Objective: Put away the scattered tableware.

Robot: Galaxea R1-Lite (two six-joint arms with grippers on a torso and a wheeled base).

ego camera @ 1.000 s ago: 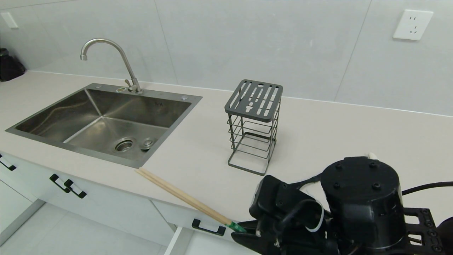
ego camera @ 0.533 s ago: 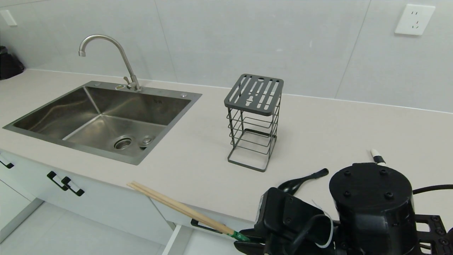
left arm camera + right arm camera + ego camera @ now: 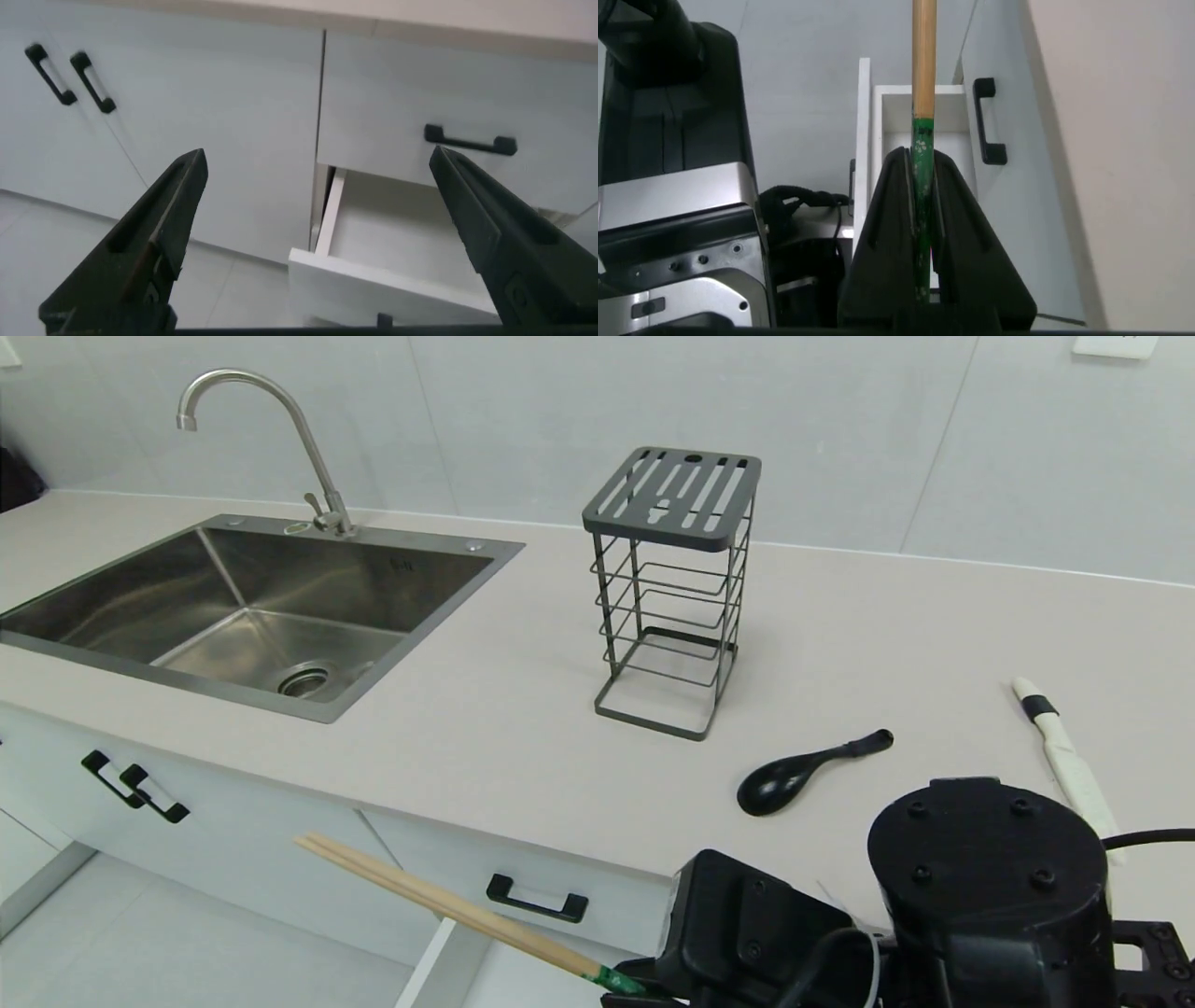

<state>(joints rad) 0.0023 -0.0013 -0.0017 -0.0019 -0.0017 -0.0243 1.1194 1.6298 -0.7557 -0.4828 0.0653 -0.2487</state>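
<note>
A pair of wooden chopsticks (image 3: 448, 907) with green ends is held level in front of the cabinet, below the counter's front edge. My right gripper (image 3: 644, 991) is shut on their green ends (image 3: 921, 149), with the sticks (image 3: 923, 56) pointing away over an open white drawer (image 3: 906, 121). A black spoon (image 3: 803, 773) lies on the counter right of the wire rack (image 3: 670, 597). A white utensil with a black band (image 3: 1064, 756) lies at the far right. My left gripper (image 3: 316, 163) hangs open before the cabinet fronts, nothing between its fingers.
A steel sink (image 3: 103, 653) with a tap (image 3: 299, 429) takes up the counter's left part. Below the counter are white cabinet doors with black handles (image 3: 135, 784) and the pulled-out drawer (image 3: 392, 252) under a shut drawer front (image 3: 537, 901).
The head camera has shifted, so the whole scene sits higher. My right arm has barely moved with the chopsticks, but the view now shows the black spoon and the white utensil.
</note>
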